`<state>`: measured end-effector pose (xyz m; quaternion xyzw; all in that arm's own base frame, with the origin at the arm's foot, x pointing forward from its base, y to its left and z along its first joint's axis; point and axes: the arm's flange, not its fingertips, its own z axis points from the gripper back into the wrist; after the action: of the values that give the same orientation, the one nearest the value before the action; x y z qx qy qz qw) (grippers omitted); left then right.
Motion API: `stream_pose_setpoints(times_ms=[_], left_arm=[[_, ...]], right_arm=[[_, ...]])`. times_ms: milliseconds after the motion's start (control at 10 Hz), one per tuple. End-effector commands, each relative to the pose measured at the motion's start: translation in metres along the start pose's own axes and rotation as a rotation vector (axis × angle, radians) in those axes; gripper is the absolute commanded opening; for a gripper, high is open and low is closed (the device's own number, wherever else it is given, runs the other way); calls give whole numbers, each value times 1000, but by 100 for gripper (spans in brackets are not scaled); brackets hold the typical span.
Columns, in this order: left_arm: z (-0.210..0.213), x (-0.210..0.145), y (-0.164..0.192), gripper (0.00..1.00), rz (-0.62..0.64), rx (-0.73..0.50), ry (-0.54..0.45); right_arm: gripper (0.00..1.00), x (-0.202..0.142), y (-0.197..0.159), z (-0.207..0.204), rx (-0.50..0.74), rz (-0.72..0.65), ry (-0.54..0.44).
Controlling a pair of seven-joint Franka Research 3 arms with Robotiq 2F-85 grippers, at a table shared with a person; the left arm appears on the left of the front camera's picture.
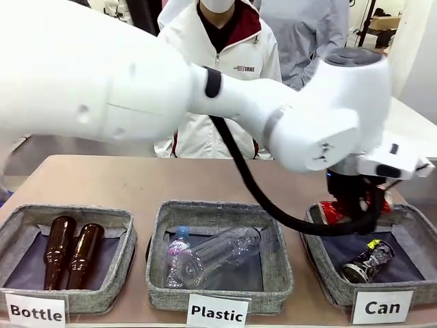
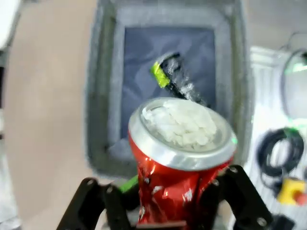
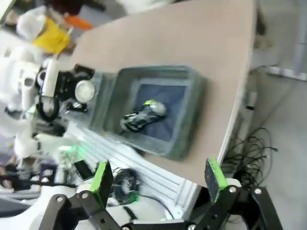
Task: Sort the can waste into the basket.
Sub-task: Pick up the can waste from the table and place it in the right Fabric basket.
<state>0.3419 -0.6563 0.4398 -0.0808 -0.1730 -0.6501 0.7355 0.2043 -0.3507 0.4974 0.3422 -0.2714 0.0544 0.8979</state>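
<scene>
On the bench (image 1: 136, 181), brown bottles (image 1: 68, 249) are seen in the Bottle basket, clear ones in Plastic. Over the Can basket (image 1: 413, 225), the red can (image 2: 180, 158) is gripped by the clenched left pincer (image 2: 168, 201); the black can (image 1: 369, 262) lies inside. The right pincer (image 3: 158, 179) is held spread wide, released.

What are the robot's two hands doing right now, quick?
Left gripper: shut on the red can, above the Can basket.
Right gripper: open, holding nothing.

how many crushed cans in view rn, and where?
2. Red can held in the left claw above the Can basket; black-and-silver can lying inside that basket. None visible elsewhere.
</scene>
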Motion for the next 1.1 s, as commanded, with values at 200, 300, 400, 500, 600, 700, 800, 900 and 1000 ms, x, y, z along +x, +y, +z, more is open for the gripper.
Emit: stream_pose_setpoints(times_ms=[200, 300, 400, 500, 600, 700, 800, 900, 1000], left_arm=[[-16, 38, 14, 0, 37, 12, 40], [-16, 37, 17, 0, 48, 1, 48], [-16, 36, 19, 10, 56, -27, 48], [-13, 35, 23, 57, 48, -37, 41], [-11, 33, 23, 67, 49, -36, 29], [-10, 31, 22, 100, 55, -38, 18], [-8, 29, 23, 100, 52, -37, 15], [-5, 27, 25, 100, 53, -49, 12], [-4, 25, 26, 93, 54, -61, 10]], right_arm=[[100, 0, 0, 0, 0, 0, 0], [100, 0, 0, 0, 0, 0, 0], [100, 0, 0, 0, 0, 0, 0], [100, 0, 0, 0, 0, 0, 0], [100, 0, 0, 0, 0, 0, 0], [100, 0, 0, 0, 0, 0, 0], [100, 0, 0, 0, 0, 0, 0], [100, 0, 0, 0, 0, 0, 0], [100, 0, 0, 0, 0, 0, 0]])
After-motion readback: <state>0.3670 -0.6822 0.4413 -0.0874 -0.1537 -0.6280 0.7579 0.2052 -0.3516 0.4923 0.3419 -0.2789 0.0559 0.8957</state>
